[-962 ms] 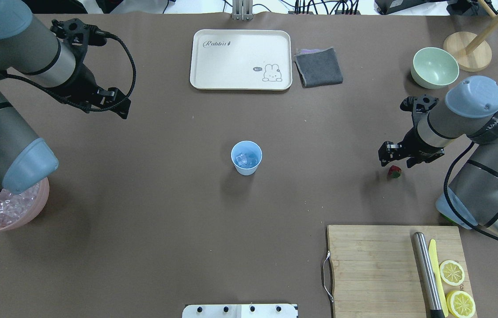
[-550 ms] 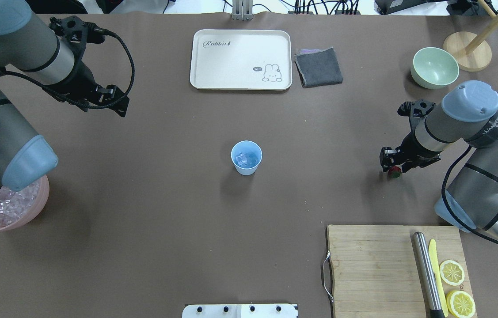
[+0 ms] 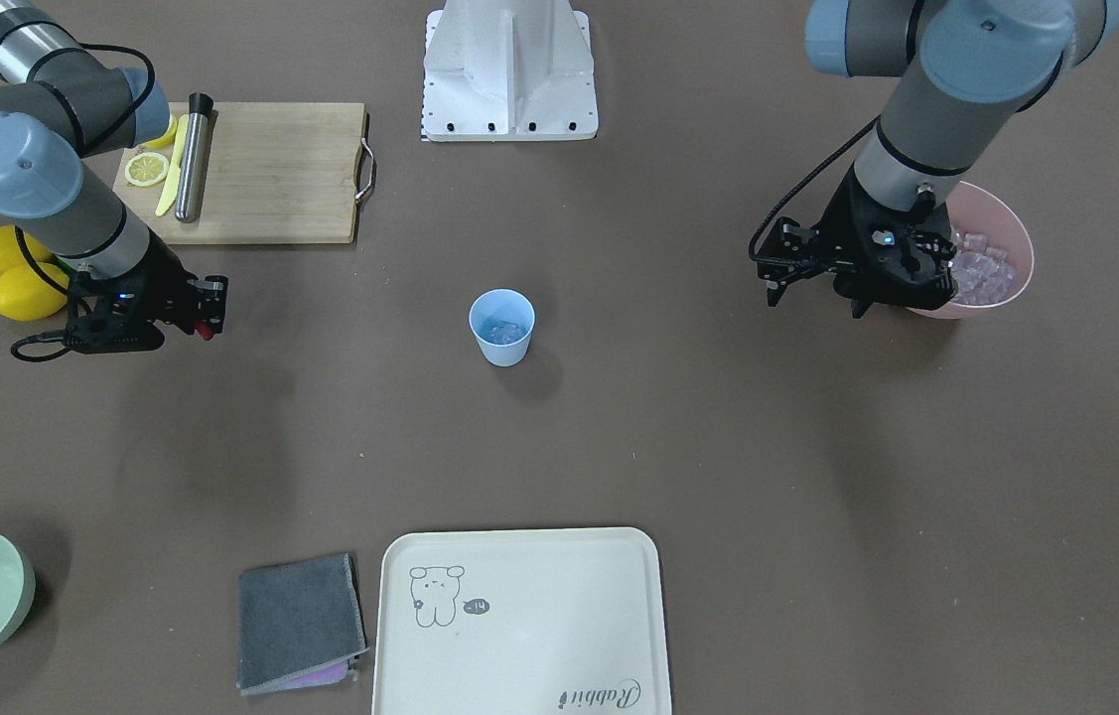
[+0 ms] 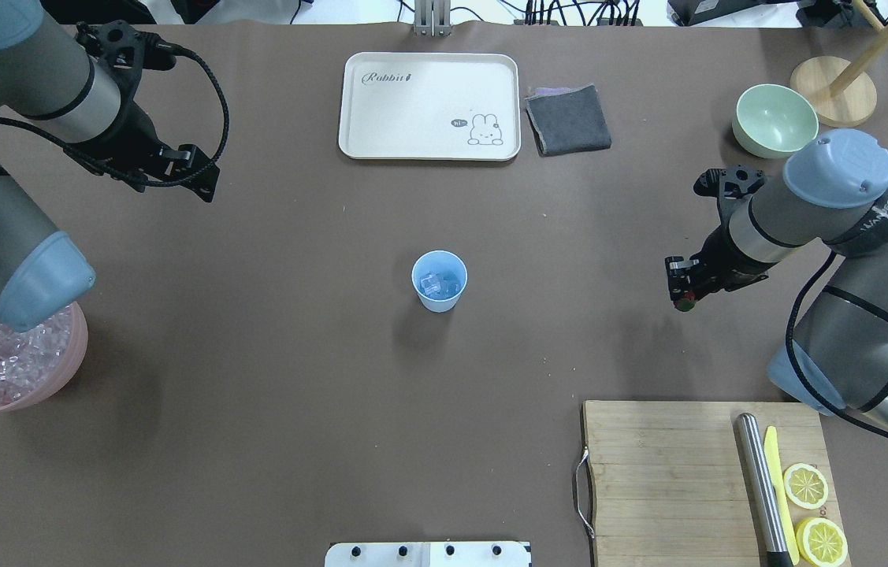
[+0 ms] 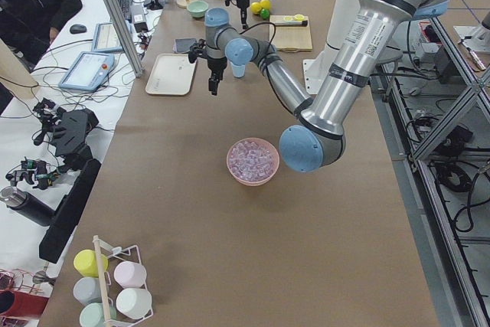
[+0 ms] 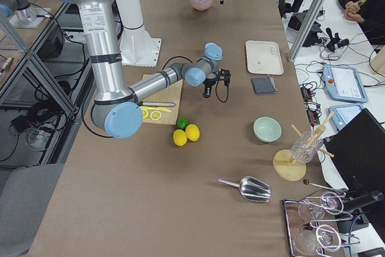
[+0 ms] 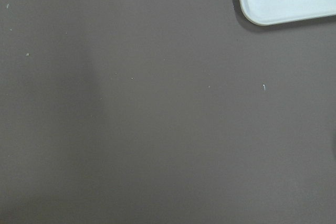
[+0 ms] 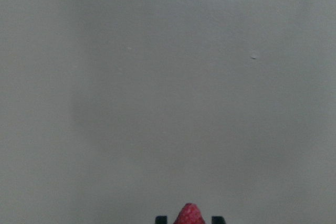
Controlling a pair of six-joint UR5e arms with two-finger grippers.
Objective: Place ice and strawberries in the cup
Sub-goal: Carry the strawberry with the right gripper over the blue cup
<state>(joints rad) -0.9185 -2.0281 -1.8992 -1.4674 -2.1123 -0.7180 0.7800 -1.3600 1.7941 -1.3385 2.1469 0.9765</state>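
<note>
Now: strawberry pinched, carry to cup is next

Step in hand, as I read it: ice is done and the fruit transfer is under way.
- Right pincer (image 4: 680,298) is pinching the small red strawberry with a green cap (image 8: 189,215). The right wrist view shows its red tip between the two fingers. It looks clear of the bench, but I can't confirm that.
- The small light blue tapered plastic cup (image 4: 439,281) stands upright mid-bench, well apart from both arms. It holds a few clear glassy ice cubes (image 4: 435,281).
- Left pincer (image 3: 812,298) is spread, holds nothing, and hangs just beside the pink plastic bowl (image 4: 78,352) of spare ice.

Next move: take the right arm across to above the cup's rim, centre it, then release. The mouth is narrow, so alignment matters, and a clipped rim could tip the cup. Nothing stands between the pincer and the cup.

Surface: the bench (image 4: 294,378) has a matte brown cover, flat, with a few pale specks in the left wrist view.

Room: it's a lab. Operators' desks with tablets and cables run along the far side, with aluminium frame posts. A person in black (image 5: 31,5) is seated there.
</note>
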